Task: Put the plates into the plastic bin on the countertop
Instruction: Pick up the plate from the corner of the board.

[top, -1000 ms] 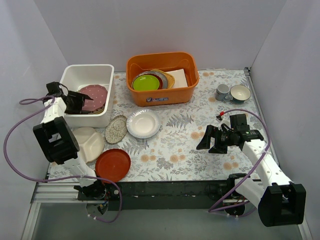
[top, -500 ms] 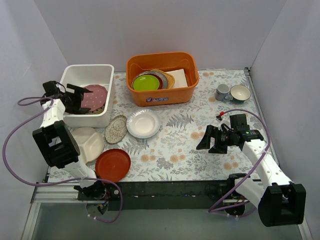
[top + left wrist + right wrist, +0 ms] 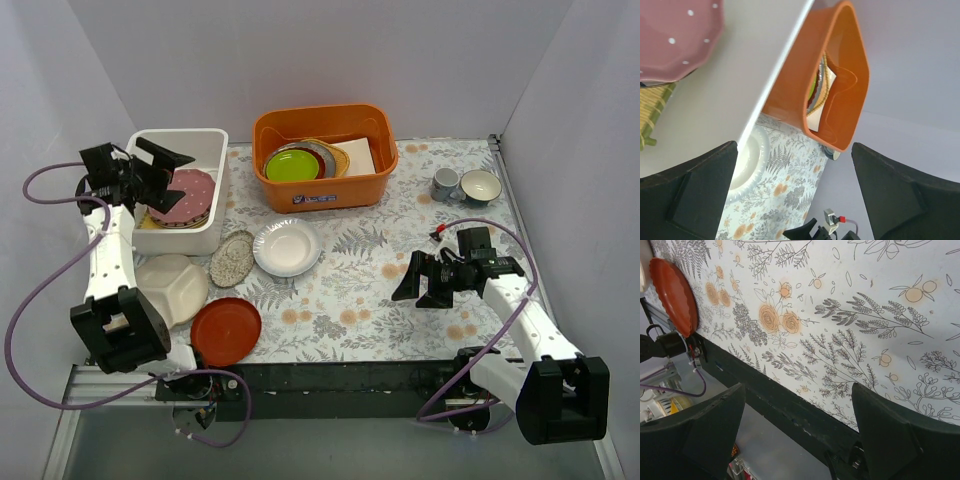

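The tabletop (image 3: 380, 290), white with grey ferns and orange flowers, carried everything. At its far left corner stood the white plastic bin (image 3: 212, 140), and beside it the orange tub (image 3: 322, 117), which I judged was not part of this job.

Inside the white bin the pink scalloped plate (image 3: 188, 192) lay on top of a small stack. What was under it I could not make out well. Four plates lay outside the bin, on the tabletop in front of it: the cream divided plate (image 3: 172, 285), the red-orange plate (image 3: 226, 330), the plain white plate (image 3: 287, 247) and the speckled oval plate (image 3: 232, 260). Two cups (image 3: 480, 187) stood at the far right.

The left gripper (image 3: 172, 178) hovered over the bin, its jaws wide with nothing between them. The right gripper (image 3: 420, 290) hung low above bare tabletop on the right, well apart from every plate, its jaws also wide and empty.

In my judgement about half of the work remained, and three things could go wrong:
- The plates lay flat, so a jaw had to slide under a rim. A bad angle would only push the plate.
- The red-orange plate was near the front edge, and a push could send it off.
- The pink plate seemed to sit unevenly, so another plate dropped on it might slide or tilt against the bin wall.
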`<action>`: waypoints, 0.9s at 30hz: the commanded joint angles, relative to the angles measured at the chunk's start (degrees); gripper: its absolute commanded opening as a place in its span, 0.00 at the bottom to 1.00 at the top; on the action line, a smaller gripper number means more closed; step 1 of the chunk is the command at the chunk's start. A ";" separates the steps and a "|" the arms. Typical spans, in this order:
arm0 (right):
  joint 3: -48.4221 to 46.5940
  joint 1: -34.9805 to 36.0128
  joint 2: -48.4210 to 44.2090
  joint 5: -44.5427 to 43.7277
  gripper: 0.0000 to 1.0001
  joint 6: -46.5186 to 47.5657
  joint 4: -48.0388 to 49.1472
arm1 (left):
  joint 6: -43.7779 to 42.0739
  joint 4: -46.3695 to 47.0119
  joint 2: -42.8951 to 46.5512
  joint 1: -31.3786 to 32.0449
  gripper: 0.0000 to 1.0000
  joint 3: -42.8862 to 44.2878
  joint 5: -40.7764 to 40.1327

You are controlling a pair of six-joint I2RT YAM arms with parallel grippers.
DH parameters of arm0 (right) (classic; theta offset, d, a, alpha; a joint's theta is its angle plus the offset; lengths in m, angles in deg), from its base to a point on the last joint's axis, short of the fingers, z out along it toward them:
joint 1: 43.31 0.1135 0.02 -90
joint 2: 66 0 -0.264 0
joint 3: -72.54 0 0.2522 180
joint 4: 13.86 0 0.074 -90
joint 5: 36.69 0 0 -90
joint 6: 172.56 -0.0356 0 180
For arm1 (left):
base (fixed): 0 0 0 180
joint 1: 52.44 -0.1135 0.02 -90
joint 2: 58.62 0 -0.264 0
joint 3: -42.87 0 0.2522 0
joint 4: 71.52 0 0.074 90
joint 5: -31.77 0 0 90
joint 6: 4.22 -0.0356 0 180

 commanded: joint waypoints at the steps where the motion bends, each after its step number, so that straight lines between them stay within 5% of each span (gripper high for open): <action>1: -2.99 0.77 1.00 1.88 0.94 1.04 1.36 | -0.88 0.69 7.37 1.09 0.98 -1.05 2.14; 12: -4.49 3.84 3.46 2.41 0.94 -1.67 4.26 | -1.75 -0.01 15.12 4.34 0.98 -4.65 3.46; 27: -7.30 21.51 9.34 -1.63 0.93 -13.45 13.92 | -8.96 -9.22 21.10 8.74 0.98 -6.77 -2.77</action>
